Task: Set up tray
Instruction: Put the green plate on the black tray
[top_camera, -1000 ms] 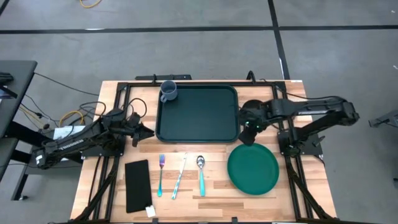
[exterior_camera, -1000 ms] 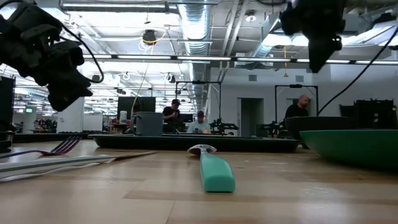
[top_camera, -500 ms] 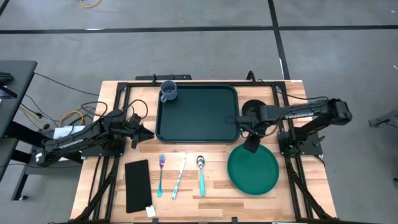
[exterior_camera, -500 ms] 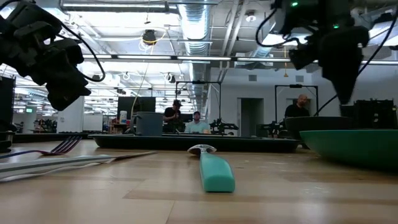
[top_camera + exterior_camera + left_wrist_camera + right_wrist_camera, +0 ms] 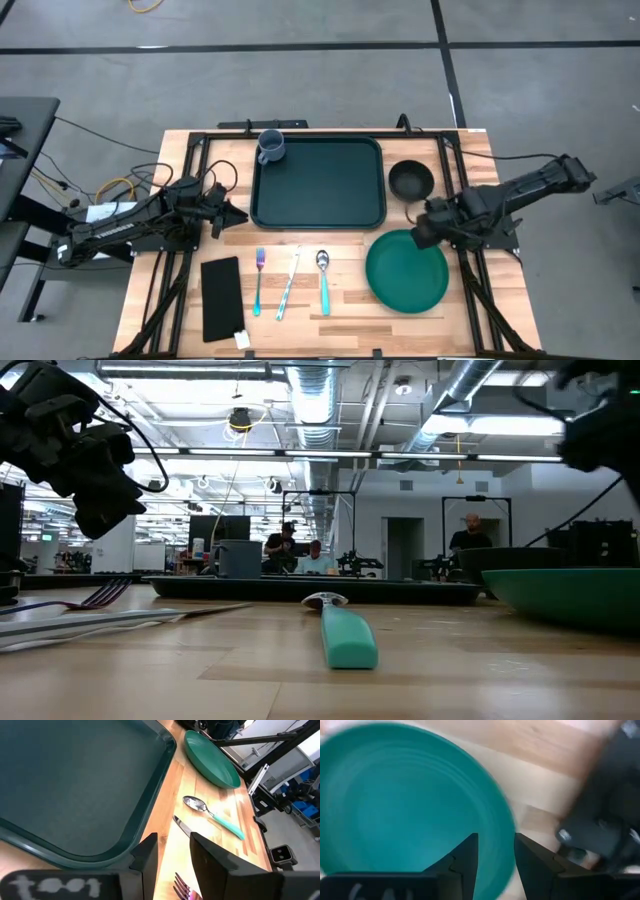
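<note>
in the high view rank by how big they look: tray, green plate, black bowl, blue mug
1. tray, clearly the largest
2. green plate
3. black bowl
4. blue mug, smallest

All four sit at about table height under a straight-down camera, so nearness hardly skews the order.

On the wooden table lie a round green plate, a dark bowl, a flat black rectangle, and a fork, knife and teal-handled spoon side by side; a grey mug stands on the tray.
</note>
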{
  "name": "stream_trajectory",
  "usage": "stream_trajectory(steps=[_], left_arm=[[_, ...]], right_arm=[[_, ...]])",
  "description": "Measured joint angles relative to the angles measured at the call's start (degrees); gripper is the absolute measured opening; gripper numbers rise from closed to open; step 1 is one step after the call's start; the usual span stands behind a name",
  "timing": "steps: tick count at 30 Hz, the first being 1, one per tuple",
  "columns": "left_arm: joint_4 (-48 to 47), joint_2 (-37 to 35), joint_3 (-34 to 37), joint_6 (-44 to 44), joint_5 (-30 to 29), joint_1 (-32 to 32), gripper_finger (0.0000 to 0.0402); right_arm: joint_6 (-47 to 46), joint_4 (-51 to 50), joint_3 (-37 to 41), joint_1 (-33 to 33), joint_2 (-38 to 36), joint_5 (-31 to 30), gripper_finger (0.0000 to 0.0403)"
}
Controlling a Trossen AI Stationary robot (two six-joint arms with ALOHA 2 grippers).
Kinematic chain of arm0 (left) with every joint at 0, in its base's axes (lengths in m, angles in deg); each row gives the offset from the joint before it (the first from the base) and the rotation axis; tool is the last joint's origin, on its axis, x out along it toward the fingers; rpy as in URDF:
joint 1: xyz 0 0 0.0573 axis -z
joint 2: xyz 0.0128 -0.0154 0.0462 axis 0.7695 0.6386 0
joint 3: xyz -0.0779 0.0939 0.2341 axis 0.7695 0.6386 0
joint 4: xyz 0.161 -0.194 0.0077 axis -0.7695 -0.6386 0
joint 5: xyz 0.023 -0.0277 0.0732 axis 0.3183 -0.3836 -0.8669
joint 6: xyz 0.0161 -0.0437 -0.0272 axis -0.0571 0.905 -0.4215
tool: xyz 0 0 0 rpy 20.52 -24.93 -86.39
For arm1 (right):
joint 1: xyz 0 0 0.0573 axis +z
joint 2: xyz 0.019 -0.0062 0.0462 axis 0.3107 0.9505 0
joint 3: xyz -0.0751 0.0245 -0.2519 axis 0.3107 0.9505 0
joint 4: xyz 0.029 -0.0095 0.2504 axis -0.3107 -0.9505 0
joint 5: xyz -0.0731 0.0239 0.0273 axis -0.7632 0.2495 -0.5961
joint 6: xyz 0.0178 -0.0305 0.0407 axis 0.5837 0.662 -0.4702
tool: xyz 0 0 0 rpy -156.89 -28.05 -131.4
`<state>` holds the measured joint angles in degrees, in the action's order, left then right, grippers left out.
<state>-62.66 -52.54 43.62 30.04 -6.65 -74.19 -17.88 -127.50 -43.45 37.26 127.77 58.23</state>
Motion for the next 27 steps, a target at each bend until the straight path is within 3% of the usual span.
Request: stream_trajectory(steps=[7, 12, 25, 27], left_arm=[[0.02, 0.0, 0.01, 0.19, 0.04, 0.0, 0.01], [0.02, 0.0, 0.02, 0.46, 0.04, 0.0, 0.01], [0.09, 0.0, 0.02, 0.46, 0.04, 0.0, 0.01], [0.09, 0.0, 0.02, 0.46, 0.04, 0.0, 0.01]], right_arm=[[-10.52, 1.35, -0.22, 7.78, 2.23, -3.02, 0.0118], [-16.33, 5.88, -0.22, 10.79, 5.18, -2.44, 0.0118], [-42.86, 17.83, -0.22, 21.92, 12.62, -0.42, 0.0118], [-43.8, 20.08, -0.28, 23.23, 13.43, 1.92, 0.0118]])
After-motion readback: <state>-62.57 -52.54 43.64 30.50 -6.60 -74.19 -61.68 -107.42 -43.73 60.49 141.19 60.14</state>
